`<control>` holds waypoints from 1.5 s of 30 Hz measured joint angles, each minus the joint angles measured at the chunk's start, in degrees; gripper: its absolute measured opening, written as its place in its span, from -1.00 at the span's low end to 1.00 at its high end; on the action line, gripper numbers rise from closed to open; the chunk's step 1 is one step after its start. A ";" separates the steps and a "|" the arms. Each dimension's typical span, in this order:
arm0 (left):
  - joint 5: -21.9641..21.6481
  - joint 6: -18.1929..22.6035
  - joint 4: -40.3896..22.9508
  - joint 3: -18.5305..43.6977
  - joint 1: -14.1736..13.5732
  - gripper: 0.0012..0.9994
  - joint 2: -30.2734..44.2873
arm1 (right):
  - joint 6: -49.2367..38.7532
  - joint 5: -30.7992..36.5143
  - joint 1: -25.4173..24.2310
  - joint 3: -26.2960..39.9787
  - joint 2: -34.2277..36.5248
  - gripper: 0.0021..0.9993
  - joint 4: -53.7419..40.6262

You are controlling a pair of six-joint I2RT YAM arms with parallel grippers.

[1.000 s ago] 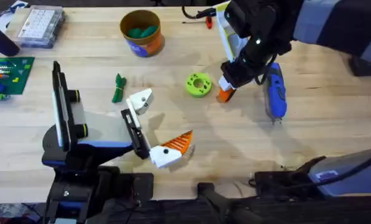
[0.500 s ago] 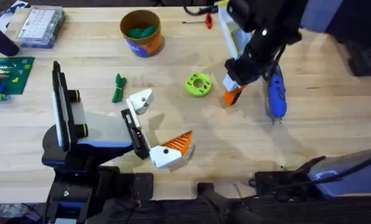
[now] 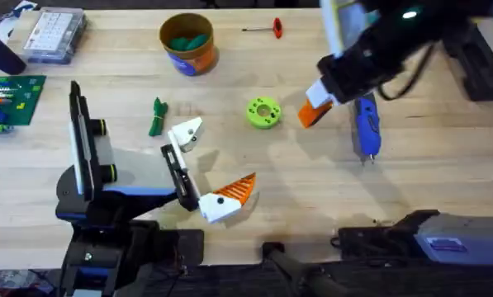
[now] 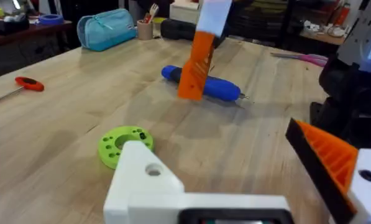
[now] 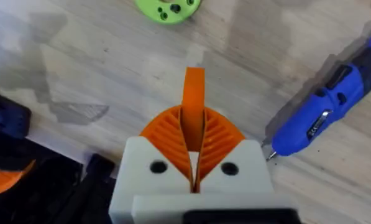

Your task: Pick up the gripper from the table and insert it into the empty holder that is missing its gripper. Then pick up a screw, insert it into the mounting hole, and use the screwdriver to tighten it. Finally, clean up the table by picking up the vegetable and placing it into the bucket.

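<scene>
From overhead, the right gripper (image 3: 319,103) has risen and drifted toward the far right of the bench (image 3: 444,173) compared with a second ago, carrying the gripper (image 3: 314,111) (the loose orange finger) clear of the wood, between the lime-green ring (image 3: 263,112) and the blue screwdriver (image 3: 365,125). So the pick-up looks done and the carry to the empty holder (image 3: 186,134) is what remains; that holder sits well apart, tipping the left arm near the vegetable (image 3: 157,116), which lies on the bench short of the bucket (image 3: 187,43).

The left wrist view shows the carried finger (image 4: 194,62) hanging upright above the screwdriver (image 4: 204,84), the bare white holder (image 4: 145,180) with its mounting hole (image 4: 153,169) in the foreground. The left gripper (image 4: 247,180) stands wide, with nothing between its one orange pad and the bare block.

The right wrist view shows the orange pads (image 5: 166,134) clamped narrowly on the finger (image 5: 194,102), which points down at the bench (grip looks centred).
</scene>
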 joint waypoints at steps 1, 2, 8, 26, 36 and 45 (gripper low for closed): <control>0.00 0.00 0.01 0.00 0.00 0.98 0.00 | 0.13 -0.07 0.00 0.04 -1.47 -0.94 -0.01; 0.00 0.00 0.01 0.00 0.00 0.98 0.00 | 0.29 -0.14 0.00 0.06 -2.98 -0.94 -0.01; 0.00 0.00 -0.01 0.00 0.00 0.98 0.00 | 1.85 -0.85 -0.05 0.18 -10.73 -0.94 -0.04; -0.01 0.00 -0.01 0.00 0.00 0.98 0.00 | -1.95 -42.25 -19.00 -23.81 -10.09 -0.94 23.85; -0.02 0.00 -0.01 0.00 0.00 0.98 0.00 | -2.40 -68.50 -19.35 -30.84 3.61 -0.94 38.32; 0.00 0.00 -0.01 0.00 0.00 0.98 0.00 | -2.17 -79.79 -16.40 -30.86 9.74 -0.94 42.13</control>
